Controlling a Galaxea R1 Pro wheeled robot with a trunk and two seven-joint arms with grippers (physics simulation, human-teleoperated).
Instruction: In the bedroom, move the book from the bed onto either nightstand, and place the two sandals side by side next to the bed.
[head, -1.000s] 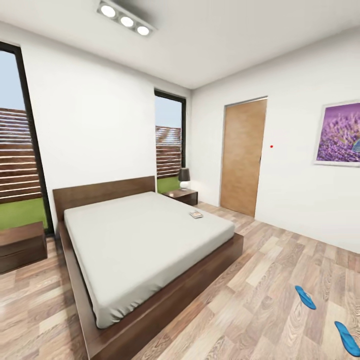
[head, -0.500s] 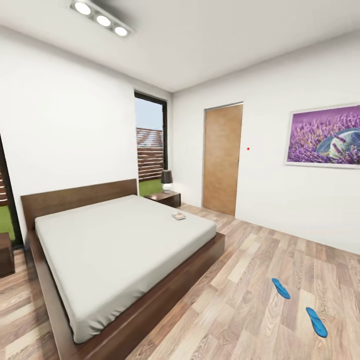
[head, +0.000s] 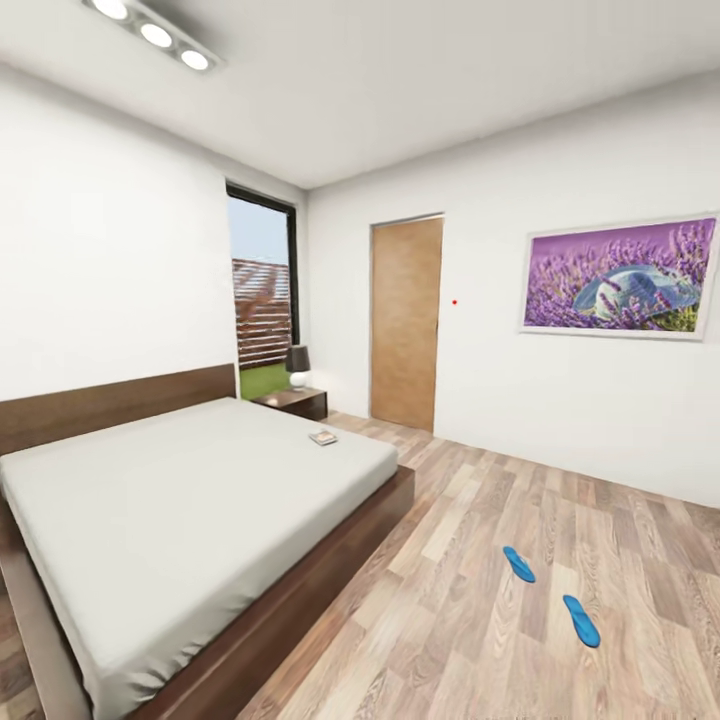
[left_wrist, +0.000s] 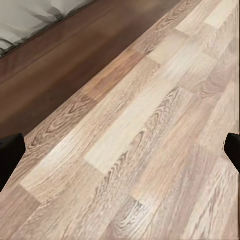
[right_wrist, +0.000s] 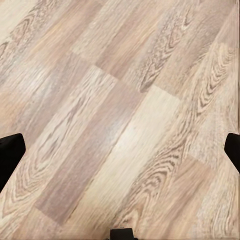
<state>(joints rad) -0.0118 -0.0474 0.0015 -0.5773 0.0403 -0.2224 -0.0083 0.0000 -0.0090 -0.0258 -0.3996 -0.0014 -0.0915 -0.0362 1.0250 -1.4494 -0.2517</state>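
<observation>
Blue sandals lie on the plank floor (head: 470, 560), well apart from the bed (head: 190, 500) and out beyond its foot-end corner: the near sandal (head: 581, 620) and the far sandal (head: 518, 564) sit close together but staggered, their long axes roughly parallel and slanting, not yet side by side at the bed. The book (head: 322, 437) rests flat on the mattress at the edge facing the door (head: 405, 322), past the middle toward the foot end, and the nightstand (head: 292, 402) with its lamp (head: 297, 365) stands just beyond the headboard corner on that side, so the book has more than a short hop to make. The right wrist view looks down on bare planks, the left on planks and the edge of the bed; the left hand (left_wrist: 120, 150) and the right hand (right_wrist: 120, 150) each show dark fingertips at opposite sides of the picture, spread wide with nothing between them. The sandals lie to the robot's right, so the right arm seems the nearer one for them.
</observation>
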